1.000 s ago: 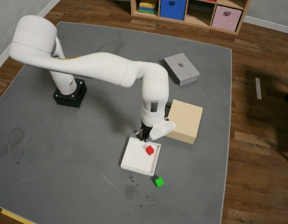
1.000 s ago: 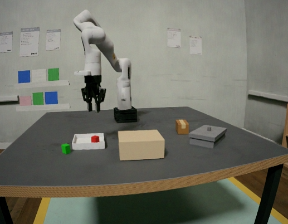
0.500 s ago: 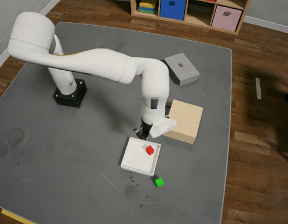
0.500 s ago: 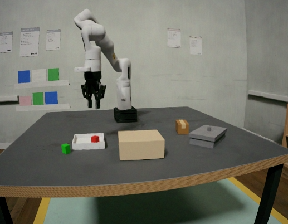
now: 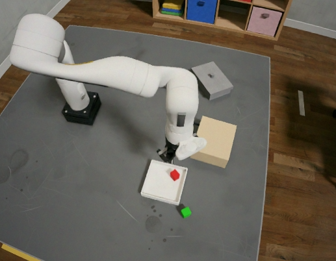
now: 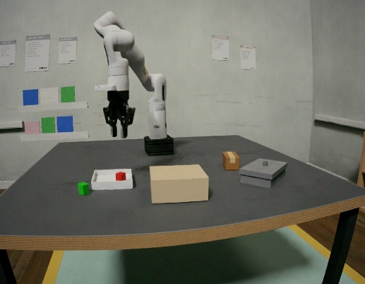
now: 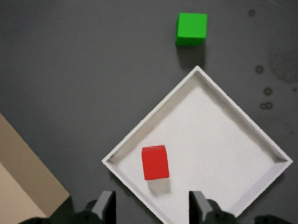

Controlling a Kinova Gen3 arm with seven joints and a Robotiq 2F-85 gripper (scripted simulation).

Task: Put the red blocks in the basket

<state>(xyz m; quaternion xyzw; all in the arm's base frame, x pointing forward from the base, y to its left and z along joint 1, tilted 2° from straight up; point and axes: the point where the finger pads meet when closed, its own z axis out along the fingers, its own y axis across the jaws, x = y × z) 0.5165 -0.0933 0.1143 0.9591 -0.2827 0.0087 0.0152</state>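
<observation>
A red block (image 5: 175, 175) (image 6: 121, 176) (image 7: 155, 163) lies inside the white basket (image 5: 156, 185) (image 6: 113, 184) (image 7: 215, 145), clear of its rim. My gripper (image 5: 166, 158) (image 6: 119, 136) (image 7: 152, 207) is partly open and empty, high above the table near the basket's edge. The light wooden cabinet (image 5: 218, 139) (image 6: 178, 184) (image 7: 25, 175) stands beside the basket; its drawer front is hidden, so I cannot tell how the drawer stands. The lid (image 5: 218, 81) (image 6: 261, 167) lies on the metal box (image 6: 255, 181); whether it is fully down is unclear.
A green block (image 5: 186, 212) (image 6: 83, 188) (image 7: 192, 29) lies on the table outside the basket. A brown taped carton (image 6: 231, 161) stands near the metal box; my arm hides it in the top view. A dark part shows beside the cabinet's robot-facing side.
</observation>
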